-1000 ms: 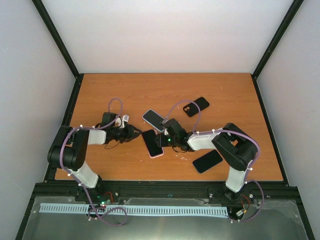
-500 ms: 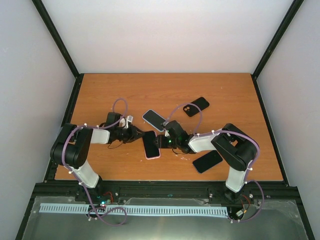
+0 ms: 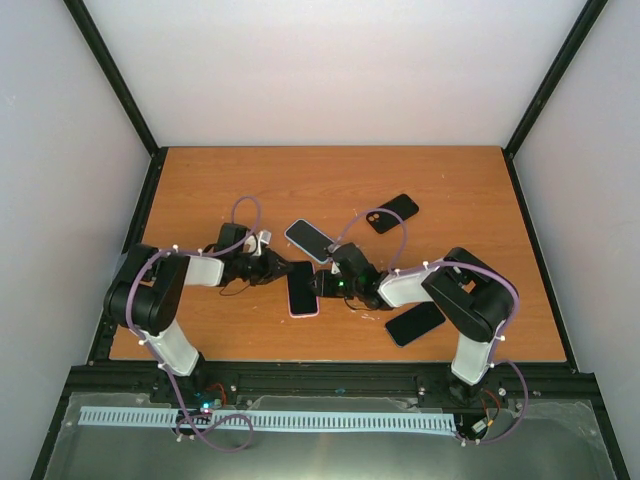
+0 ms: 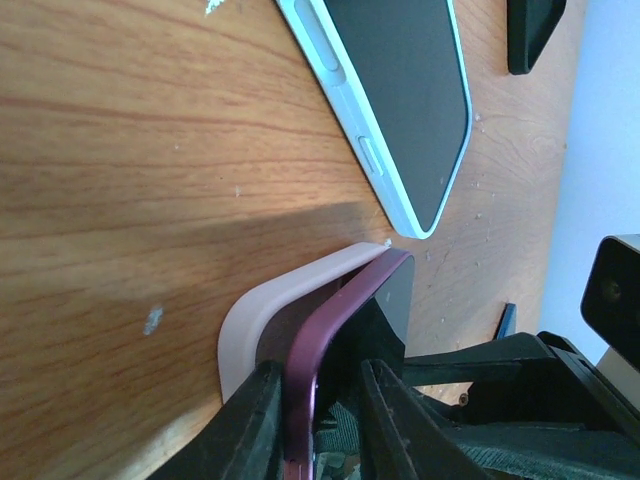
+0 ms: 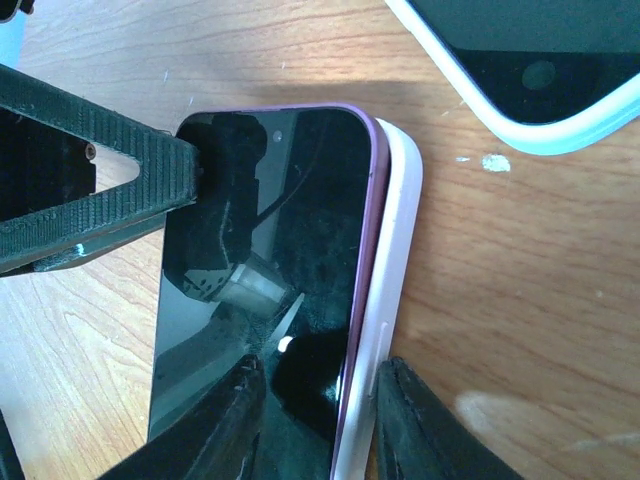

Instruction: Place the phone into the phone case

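Looking down on the wooden table, I see both arms reaching into the middle of the overhead frame, where the phone sits between them. Just to its upper right lies a second phone, already filling its white case. Further toward the upper right is a black case, back up, and I cannot tell whether anything is in it. At lower right lies a bare black phone.

I judge the task's phone to be a stiff, fairly dense slab with slick glass. It is best held by its purple frame along the long edges, never by a pinch on the screen. The pink case looks soft and springy, so its lip should flex over the corners under pressure.

The phone is lying in that case, but in the right wrist view the purple frame stands proud of the pale rim along one long side. I take it as only partly seated.

The left gripper has its jaws drawn narrow on either side of the phone's edge and the case corner. One of its fingers is against the case, and a dark gap shows on the screen side, so I cannot tell if it truly clamps. The right gripper straddles the right long edge, jaws partly closed, and its hold is equally unclear.
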`<state>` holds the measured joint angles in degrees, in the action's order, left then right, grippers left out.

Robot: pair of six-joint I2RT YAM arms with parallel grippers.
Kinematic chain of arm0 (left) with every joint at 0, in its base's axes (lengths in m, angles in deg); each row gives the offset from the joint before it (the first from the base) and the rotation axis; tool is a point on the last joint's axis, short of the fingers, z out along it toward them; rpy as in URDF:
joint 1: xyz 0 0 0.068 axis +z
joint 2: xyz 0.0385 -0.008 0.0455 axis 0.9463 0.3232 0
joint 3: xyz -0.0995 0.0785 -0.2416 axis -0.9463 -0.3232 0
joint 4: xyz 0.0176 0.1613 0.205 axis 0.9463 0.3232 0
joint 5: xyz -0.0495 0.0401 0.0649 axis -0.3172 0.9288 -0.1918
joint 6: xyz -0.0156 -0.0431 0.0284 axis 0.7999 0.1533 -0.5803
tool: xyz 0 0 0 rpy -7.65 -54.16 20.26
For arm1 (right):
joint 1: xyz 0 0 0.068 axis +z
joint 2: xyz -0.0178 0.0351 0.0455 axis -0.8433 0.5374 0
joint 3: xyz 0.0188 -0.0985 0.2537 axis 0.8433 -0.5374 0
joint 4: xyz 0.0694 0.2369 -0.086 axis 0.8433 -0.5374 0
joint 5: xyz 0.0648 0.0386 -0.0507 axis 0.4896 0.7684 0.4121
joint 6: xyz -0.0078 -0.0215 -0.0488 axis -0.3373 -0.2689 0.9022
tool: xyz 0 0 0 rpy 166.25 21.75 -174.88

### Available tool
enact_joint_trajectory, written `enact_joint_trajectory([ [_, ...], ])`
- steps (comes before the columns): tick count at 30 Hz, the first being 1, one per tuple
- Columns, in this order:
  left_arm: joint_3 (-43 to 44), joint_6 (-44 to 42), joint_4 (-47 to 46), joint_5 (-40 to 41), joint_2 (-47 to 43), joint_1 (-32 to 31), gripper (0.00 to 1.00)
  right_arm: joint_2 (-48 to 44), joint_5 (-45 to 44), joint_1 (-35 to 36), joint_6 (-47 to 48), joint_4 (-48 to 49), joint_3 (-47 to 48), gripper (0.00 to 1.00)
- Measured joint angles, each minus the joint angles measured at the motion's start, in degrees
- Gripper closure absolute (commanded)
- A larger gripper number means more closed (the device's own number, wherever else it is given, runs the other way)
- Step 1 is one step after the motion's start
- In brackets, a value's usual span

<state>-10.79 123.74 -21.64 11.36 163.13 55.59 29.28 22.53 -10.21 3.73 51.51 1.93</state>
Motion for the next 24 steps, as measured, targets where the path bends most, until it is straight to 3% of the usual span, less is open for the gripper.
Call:
enact_joint_trajectory([
  [4,0.33,0.44,0.57,-0.28,-0.28,-0.17,0.69,-0.17,-0.37,0.11,-0.79,1.55,-1.01,0.67],
  [7,0.44,0.15,2.82,0.61,-1.88,-0.59,0.59,-0.96,-0.74,0.28,-1.70,2.67,-2.45,0.66],
  [13,0.92,-0.98,10.23,5.11,-7.30,-1.05,0.52,-2.45,-1.70,0.37,-2.43,2.95,-4.13,0.66],
  [18,0.98,-1.44,12.11,6.86,-9.14,-1.05,0.53,-2.71,-1.84,0.37,-2.78,3.32,-4.66,0.66],
  [24,-0.96,-1.70,11.76,6.58,-9.14,-1.05,0.64,-2.71,-1.75,0.37,-3.34,3.65,-4.74,0.66],
])
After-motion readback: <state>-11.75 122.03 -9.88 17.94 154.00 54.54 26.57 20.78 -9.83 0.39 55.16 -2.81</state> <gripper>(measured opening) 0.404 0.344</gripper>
